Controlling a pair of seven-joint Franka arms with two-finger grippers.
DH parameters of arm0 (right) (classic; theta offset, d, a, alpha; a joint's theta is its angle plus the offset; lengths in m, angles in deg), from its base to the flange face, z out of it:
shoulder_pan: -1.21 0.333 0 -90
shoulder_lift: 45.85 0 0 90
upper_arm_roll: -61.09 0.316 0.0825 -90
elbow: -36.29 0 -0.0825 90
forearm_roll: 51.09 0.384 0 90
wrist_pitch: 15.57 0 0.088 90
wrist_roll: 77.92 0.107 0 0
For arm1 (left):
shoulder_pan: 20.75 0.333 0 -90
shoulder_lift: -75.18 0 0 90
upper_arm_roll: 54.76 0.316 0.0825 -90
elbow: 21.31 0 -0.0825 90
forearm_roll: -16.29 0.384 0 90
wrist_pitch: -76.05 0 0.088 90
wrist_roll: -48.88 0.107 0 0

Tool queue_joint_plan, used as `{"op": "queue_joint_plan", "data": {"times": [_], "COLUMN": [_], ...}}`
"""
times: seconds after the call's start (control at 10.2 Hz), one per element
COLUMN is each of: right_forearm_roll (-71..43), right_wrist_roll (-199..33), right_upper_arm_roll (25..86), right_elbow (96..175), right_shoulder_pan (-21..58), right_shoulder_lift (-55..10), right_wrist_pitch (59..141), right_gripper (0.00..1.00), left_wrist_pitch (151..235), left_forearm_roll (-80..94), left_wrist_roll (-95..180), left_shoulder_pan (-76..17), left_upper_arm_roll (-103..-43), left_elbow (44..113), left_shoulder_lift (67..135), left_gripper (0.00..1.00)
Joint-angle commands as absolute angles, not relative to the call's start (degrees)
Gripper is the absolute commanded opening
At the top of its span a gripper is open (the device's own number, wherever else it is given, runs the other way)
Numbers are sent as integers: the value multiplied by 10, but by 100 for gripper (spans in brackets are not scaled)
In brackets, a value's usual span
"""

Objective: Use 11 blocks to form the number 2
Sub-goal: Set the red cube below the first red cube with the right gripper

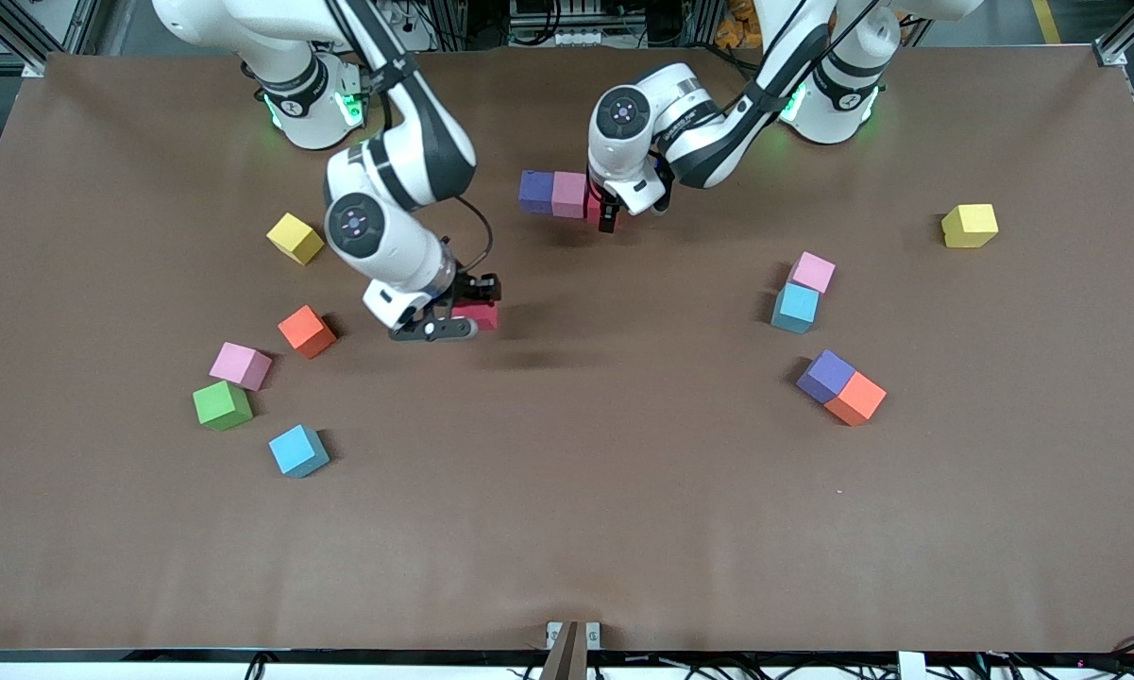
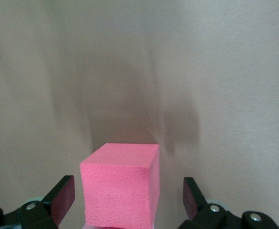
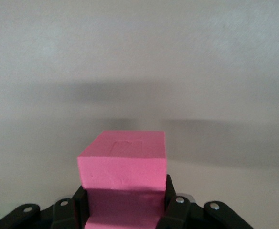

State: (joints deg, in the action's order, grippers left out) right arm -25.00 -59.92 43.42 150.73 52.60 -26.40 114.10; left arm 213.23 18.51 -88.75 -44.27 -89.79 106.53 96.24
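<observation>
A short row lies near the robots' bases: a purple block (image 1: 535,192), a pink block (image 1: 569,195) and a red block (image 1: 593,209) side by side. My left gripper (image 1: 609,219) stands open around that red block (image 2: 120,188), with a gap on each side of it; the fingers (image 2: 63,193) do not touch it. My right gripper (image 1: 472,318) is shut on a second red block (image 3: 123,164) and hangs over bare table. That held block (image 1: 480,316) shows between the black fingers.
Toward the right arm's end lie a yellow cube (image 1: 295,238) and orange (image 1: 306,331), pink (image 1: 241,365), green (image 1: 223,405) and light blue (image 1: 298,450) blocks. Toward the left arm's end lie pink (image 1: 813,272), light blue (image 1: 796,308), purple (image 1: 825,376) and orange (image 1: 855,399) blocks and a yellow cube (image 1: 970,226).
</observation>
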Motion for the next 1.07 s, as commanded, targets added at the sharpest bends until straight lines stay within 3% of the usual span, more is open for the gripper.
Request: {"op": "queue_joint_plan", "data": {"times": [0.0,0.59,0.98], "right_forearm_roll": [-240,-241,-243], "right_wrist_roll": [-542,-348,-277], "right_upper_arm_roll": [431,430,430], "right_elbow": [1551,1546,1471], "right_shoulder_pan": [568,704,758], "right_shoulder_lift": [-284,-236,-166], "right_wrist_pitch": [1195,1305,1304], "right_gripper": [9,7,6], "left_wrist_pitch": [2057,2004,2011], "left_forearm_roll": [203,273,309], "left_wrist_roll": [-815,-436,-140], "left_shoulder_pan": [-432,-289,-245], "left_upper_arm_roll": [-896,-896,-839], "left_elbow": [1033,1015,1024], "left_shoulder_lift": [936,879,866], "left_gripper": [100,100,100]}}
